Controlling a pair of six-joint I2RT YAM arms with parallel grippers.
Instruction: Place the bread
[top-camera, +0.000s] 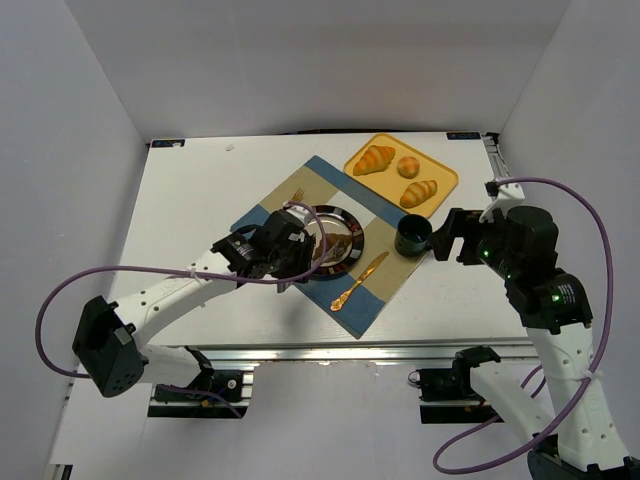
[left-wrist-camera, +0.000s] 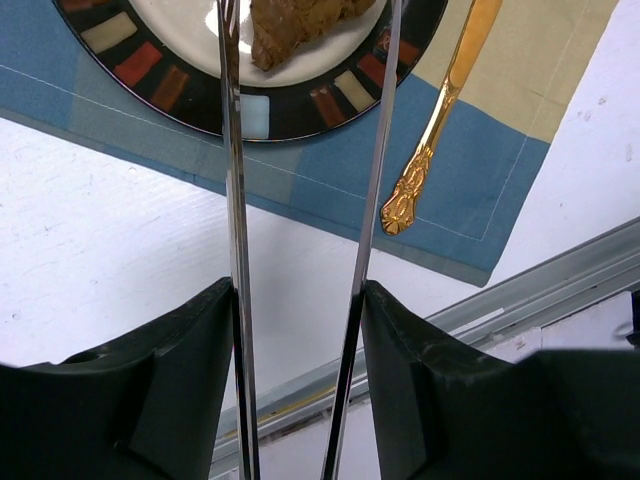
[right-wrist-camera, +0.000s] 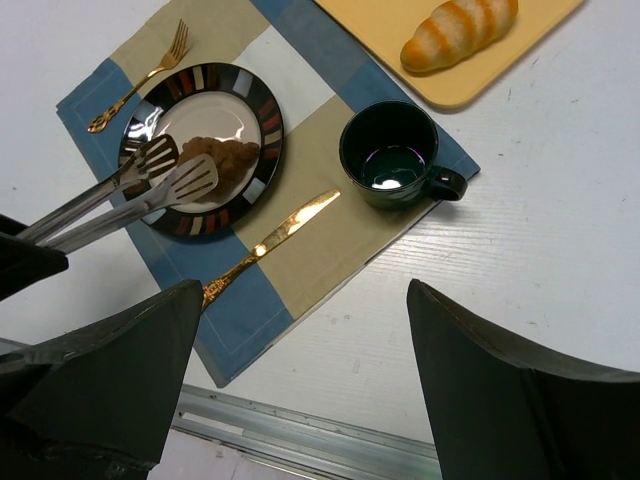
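Well, lumpy dark-brown bread (right-wrist-camera: 225, 157) (on the plate (right-wrist-camera: 270, 130))

Plain white walls (top-camera: 70, 120) close this space in on the left, back and right. Between them sits a white table (top-camera: 200, 190), evenly lit with only soft shadows. A silvery metal rail (top-camera: 340, 349) runs along its near edge.

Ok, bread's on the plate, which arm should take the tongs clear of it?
Left. The left end effector grips the tongs, whose tips sit over the plate beside the bread. The right end effector is open and empty, off beside the mug.
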